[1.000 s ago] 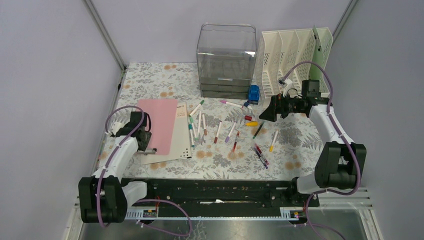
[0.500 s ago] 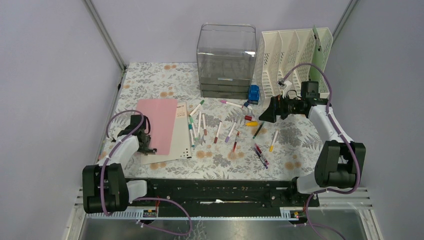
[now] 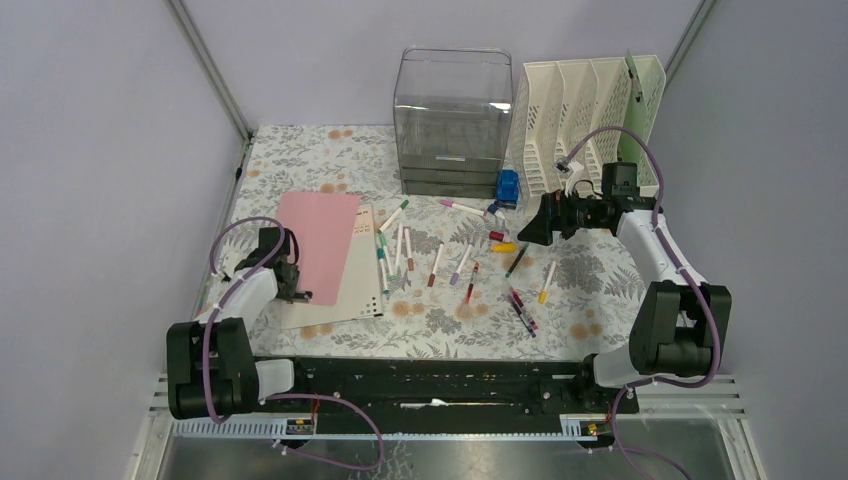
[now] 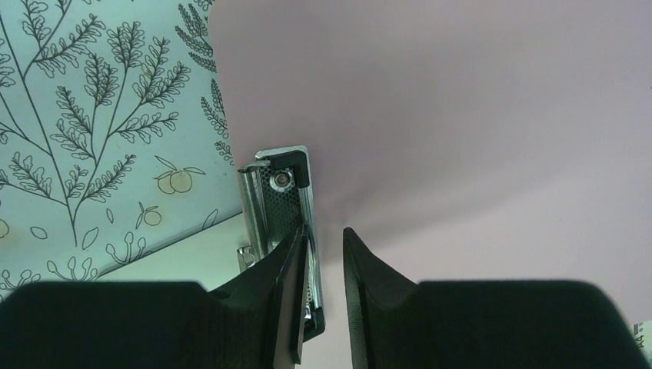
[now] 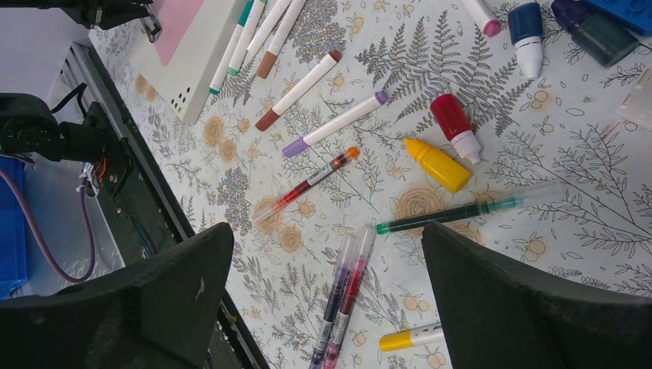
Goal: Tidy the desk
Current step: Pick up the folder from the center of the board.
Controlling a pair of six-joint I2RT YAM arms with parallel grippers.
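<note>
Overhead camera faces down on the whole desk (image 3: 300,155) from behind. Left wrist camera hugs the pink paper (image 4: 461,115); right wrist camera, higher, shares the scattered pens (image 5: 334,123).

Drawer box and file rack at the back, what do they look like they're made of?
Drawer box: likely smoky clear plastic, glossy and see-through, with light glinting off its edges. File rack: probably matte cream plastic, judging by its moulded slotted dividers.

We find the clipboard (image 3: 366,272) on the counter's (image 3: 300,160) left, markers (image 3: 437,264) strewn to its right, the drawer unit (image 3: 452,120) behind them, and the file rack (image 3: 590,110) right of that.
</note>
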